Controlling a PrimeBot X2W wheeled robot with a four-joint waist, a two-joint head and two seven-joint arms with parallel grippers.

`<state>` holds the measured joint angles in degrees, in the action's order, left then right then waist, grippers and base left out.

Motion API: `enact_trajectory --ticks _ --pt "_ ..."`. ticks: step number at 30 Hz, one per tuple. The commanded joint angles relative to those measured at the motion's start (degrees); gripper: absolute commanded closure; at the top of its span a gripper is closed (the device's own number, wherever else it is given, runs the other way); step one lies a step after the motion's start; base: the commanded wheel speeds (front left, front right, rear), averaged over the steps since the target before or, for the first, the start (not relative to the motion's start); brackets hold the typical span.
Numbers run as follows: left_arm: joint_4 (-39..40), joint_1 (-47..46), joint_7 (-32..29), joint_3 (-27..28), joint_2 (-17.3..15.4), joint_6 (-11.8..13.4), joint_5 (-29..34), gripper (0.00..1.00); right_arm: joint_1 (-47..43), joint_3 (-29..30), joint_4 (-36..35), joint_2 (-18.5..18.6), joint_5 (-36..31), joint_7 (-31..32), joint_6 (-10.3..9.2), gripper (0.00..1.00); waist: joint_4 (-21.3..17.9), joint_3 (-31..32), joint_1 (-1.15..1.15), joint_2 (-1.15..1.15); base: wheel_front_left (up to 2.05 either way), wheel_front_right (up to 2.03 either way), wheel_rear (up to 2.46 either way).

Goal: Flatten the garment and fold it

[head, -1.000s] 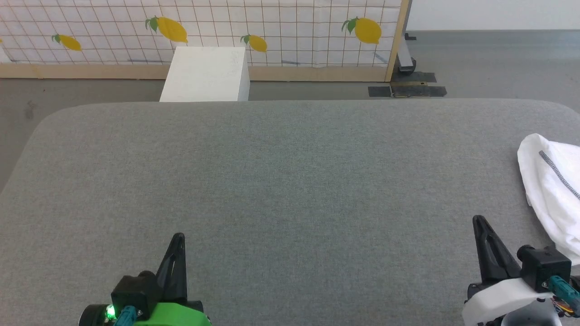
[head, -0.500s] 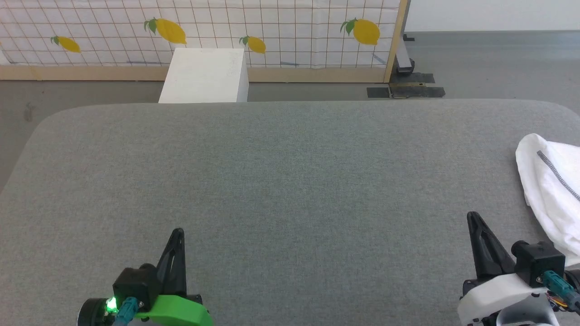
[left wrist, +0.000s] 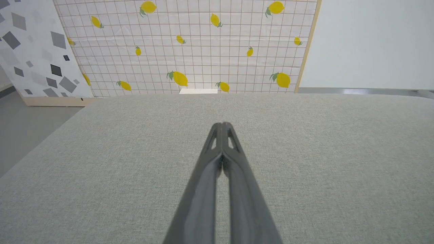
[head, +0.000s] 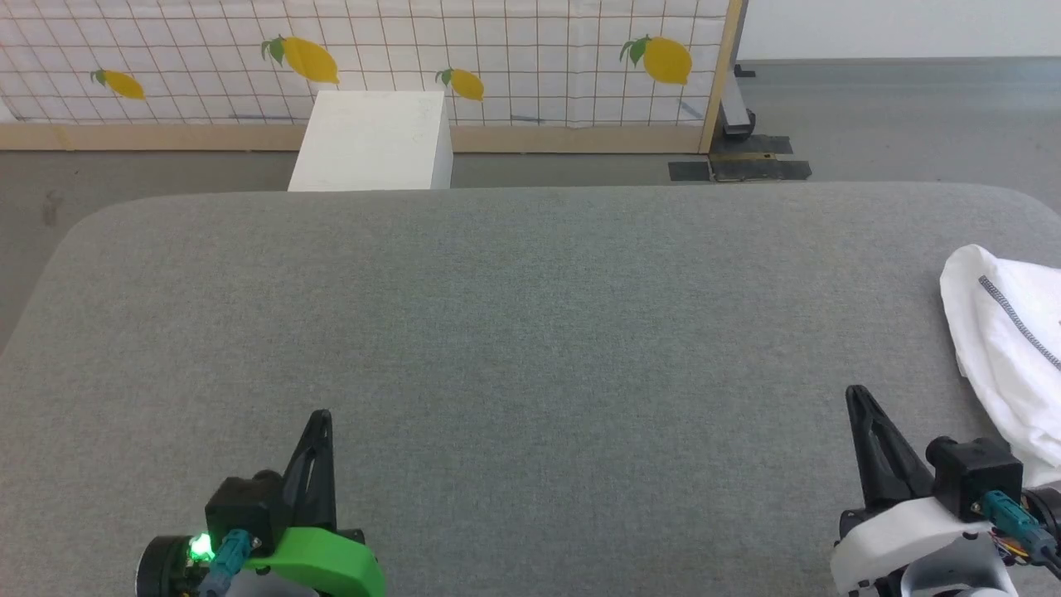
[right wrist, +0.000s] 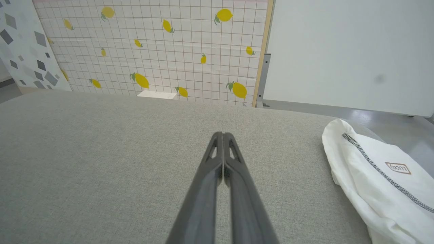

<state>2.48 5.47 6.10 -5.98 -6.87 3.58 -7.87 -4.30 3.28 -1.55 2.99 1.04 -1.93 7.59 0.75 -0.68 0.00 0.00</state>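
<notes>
The garment (head: 1003, 348), a bunched white shirt, lies at the right edge of the grey table (head: 530, 315), its long axis running from the far side toward me. It sits near my right gripper (head: 854, 398), to the right and slightly ahead. My left gripper (head: 322, 419) is well apart from it. Both pairs of fingers are pressed together, holding nothing. The print on the small brown tag (right wrist: 398, 167) reads "LUCKY".
</notes>
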Motion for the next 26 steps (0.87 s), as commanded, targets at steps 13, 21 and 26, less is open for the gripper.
enact_trajectory --ticks 13,21,26 --pt "-0.77 -2.25 -1.78 1.84 1.39 -1.10 2.68 1.00 2.01 -1.05 0.51 -0.08 -0.40 0.69 -0.07 1.00 -0.19 0.18 0.00 0.00 0.00 0.00 0.00" --pt "-1.12 -2.90 -2.65 2.67 1.91 -1.60 3.72 1.00 2.47 -1.49 0.72 -0.09 -0.53 0.94 -0.07 1.00 -0.31 0.28 0.00 0.00 0.00 0.00 0.00" --pt "-1.35 -3.34 -3.24 3.24 2.27 -1.94 4.43 1.00 2.79 -1.80 0.86 -0.09 -0.62 1.11 -0.08 1.00 -0.38 0.35 0.00 0.00 0.00 0.00 0.00"
